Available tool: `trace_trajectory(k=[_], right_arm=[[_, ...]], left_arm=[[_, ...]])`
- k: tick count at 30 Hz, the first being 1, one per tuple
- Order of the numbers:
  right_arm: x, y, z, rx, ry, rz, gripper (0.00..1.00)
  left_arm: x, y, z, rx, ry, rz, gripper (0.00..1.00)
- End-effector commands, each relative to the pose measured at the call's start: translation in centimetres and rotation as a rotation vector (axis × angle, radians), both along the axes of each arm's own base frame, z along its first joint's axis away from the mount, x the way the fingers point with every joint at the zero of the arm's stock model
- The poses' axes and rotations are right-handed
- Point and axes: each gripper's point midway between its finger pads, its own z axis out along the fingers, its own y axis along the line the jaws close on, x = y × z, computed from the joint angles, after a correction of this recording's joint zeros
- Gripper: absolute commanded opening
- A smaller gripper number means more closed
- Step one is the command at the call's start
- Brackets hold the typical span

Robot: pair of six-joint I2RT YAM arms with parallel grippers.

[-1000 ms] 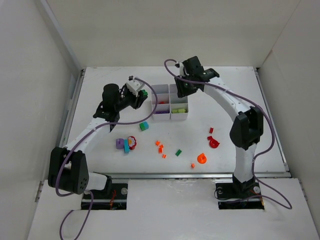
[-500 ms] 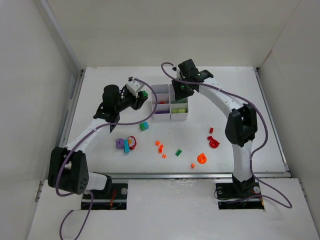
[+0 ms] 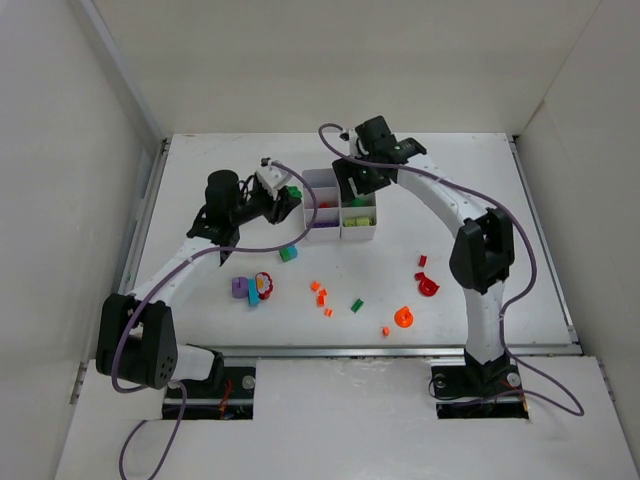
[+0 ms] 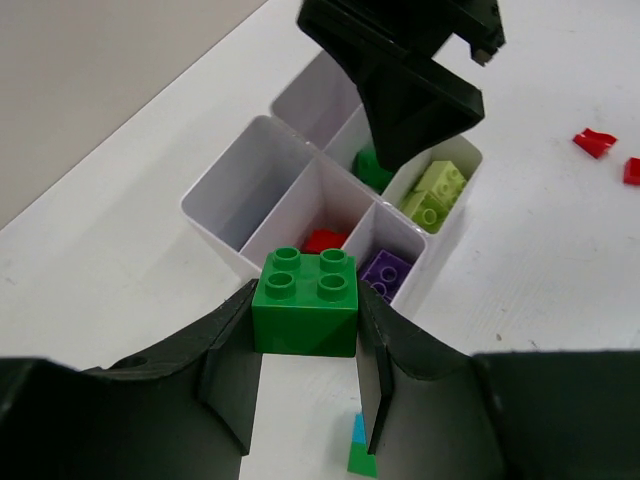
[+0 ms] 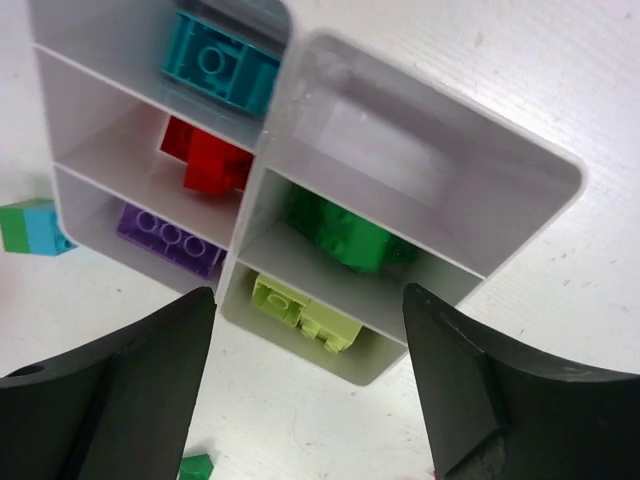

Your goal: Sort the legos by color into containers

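Note:
The containers are two white three-compartment trays (image 3: 341, 232). My left gripper (image 3: 289, 197) hovers just left of them, shut on a dark green four-stud brick (image 4: 305, 305). In the left wrist view the trays lie right ahead of that brick. My right gripper (image 5: 310, 385) hangs open over the trays (image 5: 420, 120) with nothing between its fingers. Below it the compartments hold a teal brick (image 5: 215, 60), a red one (image 5: 205, 160), a purple one (image 5: 170, 240), a dark green one (image 5: 345, 235) and lime pieces (image 5: 300, 310). One compartment (image 5: 400, 150) is bare.
Loose legos lie on the table nearer the arms: a teal-green brick (image 3: 288, 253), a purple brick (image 3: 240, 288), a red-pink piece (image 3: 263, 287), orange bits (image 3: 320, 292), a small green brick (image 3: 356, 305), an orange round piece (image 3: 403, 318), red pieces (image 3: 427, 284).
My right gripper has opened wide over the trays. My left gripper has edged right toward the trays, still holding the green brick.

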Motion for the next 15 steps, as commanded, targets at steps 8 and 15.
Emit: trace_trajectory(k=[8, 15], right_arm=[[-1.1, 0.7, 5.7, 0.022, -0.144, 0.163, 0.82], [-5.9, 3.5, 10.6, 0.145, -0.37, 0.577, 0.76]], left_arm=[[-2.0, -2.1, 2.2, -0.026, -0.08, -0.187, 0.0], [-5.3, -3.5, 4.2, -0.069, -0.155, -0.522, 0.0]])
